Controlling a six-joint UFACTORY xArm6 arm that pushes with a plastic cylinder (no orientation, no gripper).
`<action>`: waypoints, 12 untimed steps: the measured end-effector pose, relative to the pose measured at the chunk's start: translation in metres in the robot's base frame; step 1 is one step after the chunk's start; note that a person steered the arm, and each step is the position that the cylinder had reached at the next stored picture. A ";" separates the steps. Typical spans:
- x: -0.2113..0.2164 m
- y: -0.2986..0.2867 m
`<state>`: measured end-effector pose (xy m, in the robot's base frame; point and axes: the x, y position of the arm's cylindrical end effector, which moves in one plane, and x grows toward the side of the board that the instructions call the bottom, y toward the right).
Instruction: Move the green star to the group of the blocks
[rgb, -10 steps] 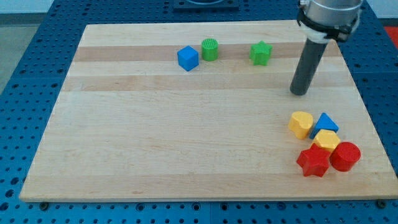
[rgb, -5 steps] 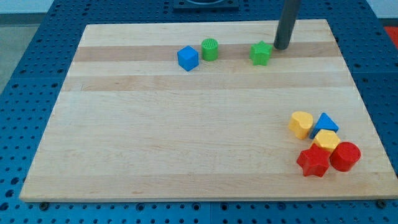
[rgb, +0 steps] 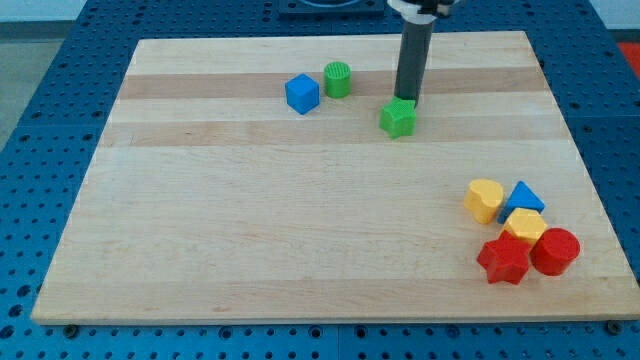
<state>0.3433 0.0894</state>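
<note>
Green star (rgb: 398, 118) sat in the upper middle of the frame, on the wooden desk (rgb: 250, 230), lying flat. My tip (rgb: 406, 100) touched the star's upper edge, on the side toward the view's top; the rod rose from there out of the top of the frame. There was no hand on this arm, only the rod, so no apart or together state applied.

To the upper left of the star: green cylinder (rgb: 338, 79) and, just beside it toward the view's left, blue cube (rgb: 302, 94). Both stood apart from the star.

The group lay in the lower right of the frame, well apart from the star: yellow heart (rgb: 484, 199), blue triangle (rgb: 524, 197), yellow block (rgb: 525, 226), shape unclear, red star (rgb: 503, 261), red cylinder (rgb: 555, 251). These five were packed close, neighbours touching or nearly so.
</note>
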 end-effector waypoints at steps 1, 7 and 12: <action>0.000 -0.027; 0.025 -0.001; 0.118 0.013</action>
<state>0.4615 0.1021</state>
